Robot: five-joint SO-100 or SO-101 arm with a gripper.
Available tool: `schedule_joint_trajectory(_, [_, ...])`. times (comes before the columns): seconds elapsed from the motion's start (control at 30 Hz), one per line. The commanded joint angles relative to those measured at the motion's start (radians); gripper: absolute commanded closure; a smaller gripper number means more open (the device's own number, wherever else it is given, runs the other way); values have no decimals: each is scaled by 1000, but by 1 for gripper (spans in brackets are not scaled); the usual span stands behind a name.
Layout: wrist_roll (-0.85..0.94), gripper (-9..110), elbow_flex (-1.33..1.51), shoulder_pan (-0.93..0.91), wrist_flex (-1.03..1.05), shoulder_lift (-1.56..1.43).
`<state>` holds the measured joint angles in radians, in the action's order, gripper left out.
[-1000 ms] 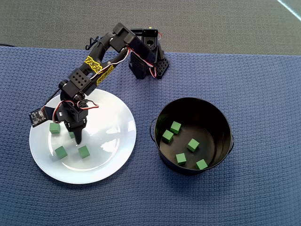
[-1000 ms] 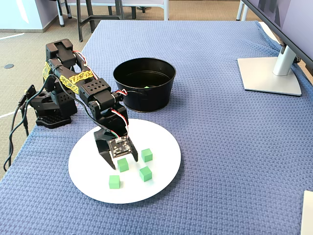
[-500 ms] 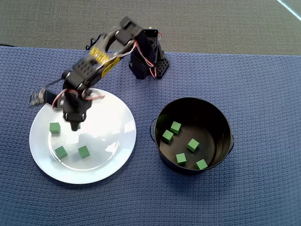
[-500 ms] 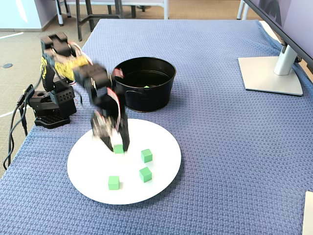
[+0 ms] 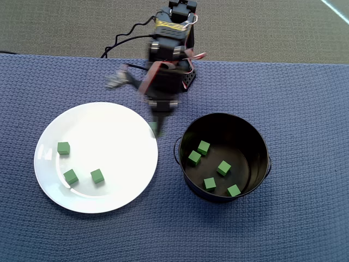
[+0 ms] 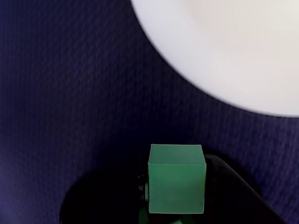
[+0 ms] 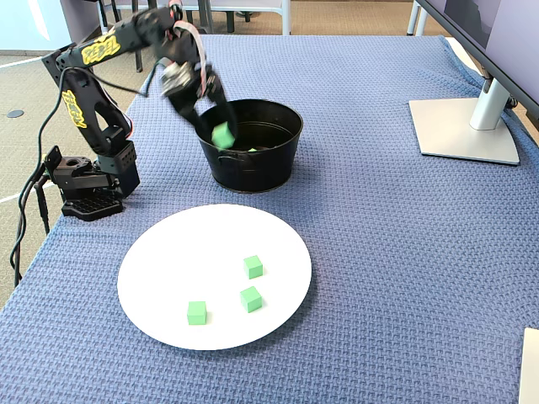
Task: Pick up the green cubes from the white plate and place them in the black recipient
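My gripper [image 7: 221, 133] is clamped on one green cube [image 6: 176, 178], which fills the lower middle of the wrist view between the dark fingers; in the fixed view the same cube [image 7: 222, 135] hangs in the air at the near rim of the black recipient [image 7: 253, 164]. In the overhead view my gripper [image 5: 157, 129] sits blurred over the gap between the white plate [image 5: 120, 131] and the recipient [image 5: 256, 142], just past the plate's rim, and the held cube cannot be made out clearly there. To the right of my gripper in that view, five green cubes lie on the recipient's floor [image 5: 203, 147] [image 5: 194, 158] [image 5: 224, 167] [image 5: 209, 183] [image 5: 234, 190], all apart from one another. To the left and below my gripper, three cubes rest on the plate [image 5: 64, 148] [image 5: 70, 176] [image 5: 97, 176], grouped on its far left half and well apart from me. The wrist view shows the plate's edge [image 6: 224, 56] above the held cube. Plate and recipient stand near each other on the blue cloth [image 7: 404, 252] covering the desk, not touching.
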<state>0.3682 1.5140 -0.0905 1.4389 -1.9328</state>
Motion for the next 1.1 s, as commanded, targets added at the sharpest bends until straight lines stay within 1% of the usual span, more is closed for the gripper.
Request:
schedule_joint_trajectory(0.0, [-97, 102, -5, 201, -9, 18])
schedule_joint_trajectory(0.13, [-169, 102, 12, 333, -107, 153])
schedule_joint_trajectory(0.23, [-198, 102, 14, 368, -163, 233])
schedule_joint_trajectory(0.33, [-201, 102, 28, 379, -175, 235])
schedule_joint_trajectory(0.37, [-172, 91, 29, 387, -158, 229])
schedule_joint_trajectory(0.4, [-130, 75, 38, 399, -141, 218])
schedule_joint_trajectory(0.43, [-117, 64, 48, 400, -135, 204])
schedule_joint_trajectory(0.47, [-107, 61, 55, 399, -132, 190])
schedule_joint_trajectory(0.6, [-86, 57, 69, 377, -129, 140])
schedule_joint_trajectory(0.77, [-69, 57, 32, 325, -92, 101])
schedule_joint_trajectory(0.9, [-38, 58, -61, 195, -12, 100])
schedule_joint_trajectory(1.07, [95, 60, -101, -34, 6, 135])
